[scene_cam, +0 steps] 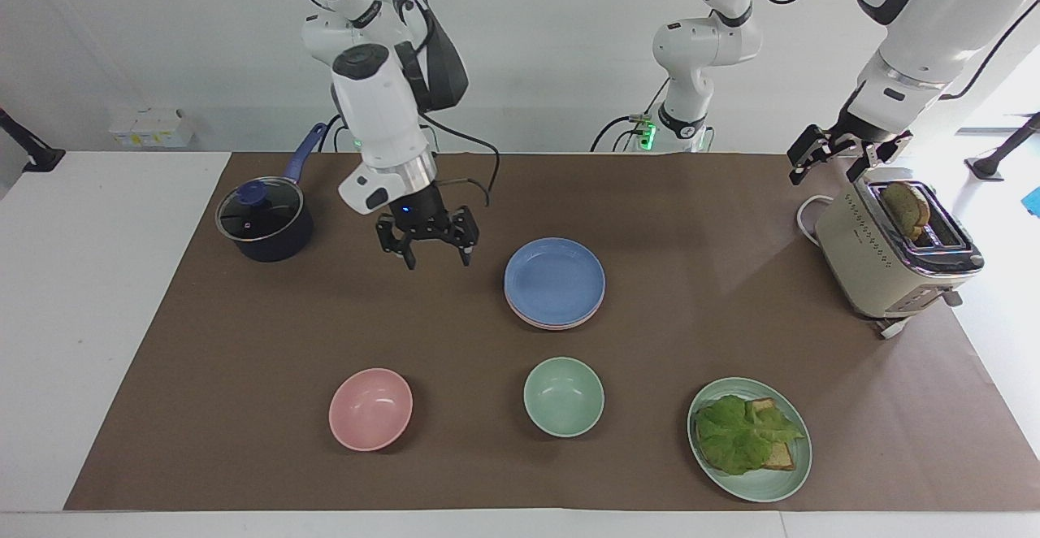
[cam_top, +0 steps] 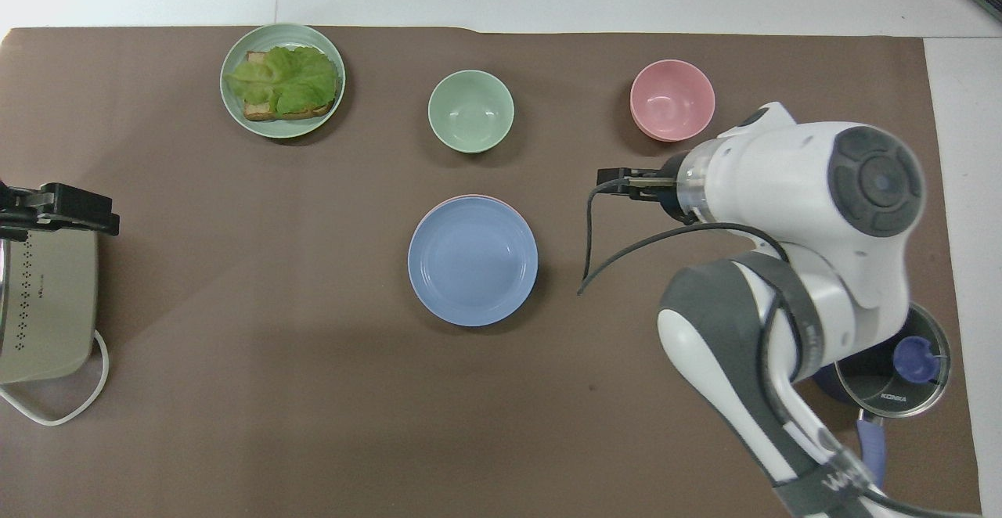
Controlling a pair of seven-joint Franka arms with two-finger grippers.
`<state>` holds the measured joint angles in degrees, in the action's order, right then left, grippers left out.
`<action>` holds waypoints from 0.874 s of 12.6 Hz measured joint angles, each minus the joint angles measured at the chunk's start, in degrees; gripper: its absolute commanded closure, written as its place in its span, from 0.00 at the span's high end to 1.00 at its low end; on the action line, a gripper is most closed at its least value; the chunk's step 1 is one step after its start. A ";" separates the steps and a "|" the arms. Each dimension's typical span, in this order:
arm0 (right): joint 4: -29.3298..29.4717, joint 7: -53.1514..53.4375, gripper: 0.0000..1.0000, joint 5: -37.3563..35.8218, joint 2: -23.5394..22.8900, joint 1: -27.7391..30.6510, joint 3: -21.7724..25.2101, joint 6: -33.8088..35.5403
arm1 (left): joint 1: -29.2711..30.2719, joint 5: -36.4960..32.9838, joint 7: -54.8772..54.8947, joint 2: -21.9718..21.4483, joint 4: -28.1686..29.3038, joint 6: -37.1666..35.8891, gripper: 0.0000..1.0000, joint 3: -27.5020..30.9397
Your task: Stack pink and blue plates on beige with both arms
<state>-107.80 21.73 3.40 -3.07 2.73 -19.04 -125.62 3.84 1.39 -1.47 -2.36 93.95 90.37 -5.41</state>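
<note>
The blue plate [scene_cam: 555,280] [cam_top: 472,260] lies flat on top of a stack in the middle of the mat. Under it only a thin rim of the pink plate [scene_cam: 526,315] [cam_top: 470,198] shows. The beige plate is hidden beneath them. My right gripper [scene_cam: 439,259] [cam_top: 620,183] hangs open and empty above the bare mat, between the stack and the pot, clear of the plates. My left gripper [scene_cam: 829,166] [cam_top: 56,210] waits open and empty in the air just above the toaster.
A dark pot with a glass lid [scene_cam: 264,221] stands at the right arm's end. A pink bowl [scene_cam: 370,409], a green bowl [scene_cam: 563,396] and a green plate with lettuce and bread [scene_cam: 749,439] line the edge farthest from the robots. A toaster [scene_cam: 894,249] holds a bread slice.
</note>
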 measured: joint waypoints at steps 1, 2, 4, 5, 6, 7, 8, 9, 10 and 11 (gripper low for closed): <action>0.20 -0.97 1.00 -0.10 2.79 2.36 0.07 3.55 | 0.00 0.00 0.00 0.00 0.00 0.00 1.00 0.00; 0.97 -2.68 1.00 -0.11 5.39 4.72 0.13 7.91 | 0.00 0.00 0.00 0.00 0.00 0.00 1.00 0.00; 4.71 -4.96 1.00 -0.60 8.17 7.63 0.21 17.18 | 0.00 0.00 0.00 0.00 0.00 0.00 1.00 0.00; 6.95 -5.49 1.00 -1.80 8.44 8.08 0.21 20.25 | 0.00 0.00 0.00 0.00 0.00 0.00 1.00 0.00; 8.66 -5.82 1.00 -3.42 8.39 8.12 0.20 21.94 | 0.00 0.00 0.00 0.00 0.00 0.00 1.00 0.00; 9.73 -6.29 1.00 -4.52 8.33 8.12 0.13 23.04 | 0.00 0.00 0.00 0.00 0.00 0.00 1.00 0.00; 10.45 -6.48 1.00 -4.90 8.22 8.12 0.07 24.05 | 0.00 0.00 0.00 0.00 0.00 0.00 1.00 0.00; 11.25 -6.55 1.00 -4.93 8.07 8.12 0.03 24.95 | 0.00 0.00 0.00 0.00 0.00 0.00 1.00 0.00; 12.17 -6.56 1.00 -4.94 7.86 8.11 -0.03 25.90 | 0.00 0.00 0.00 0.00 0.00 0.00 1.00 0.00; 13.16 -6.57 1.00 -4.94 7.66 8.10 -0.07 27.02 | 0.00 0.00 0.00 0.00 0.00 0.00 1.00 0.00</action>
<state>-94.64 15.16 -1.54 4.59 10.83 -19.11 -98.60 3.84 1.39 -1.47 -2.36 93.95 90.37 -5.41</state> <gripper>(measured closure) 0.000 0.000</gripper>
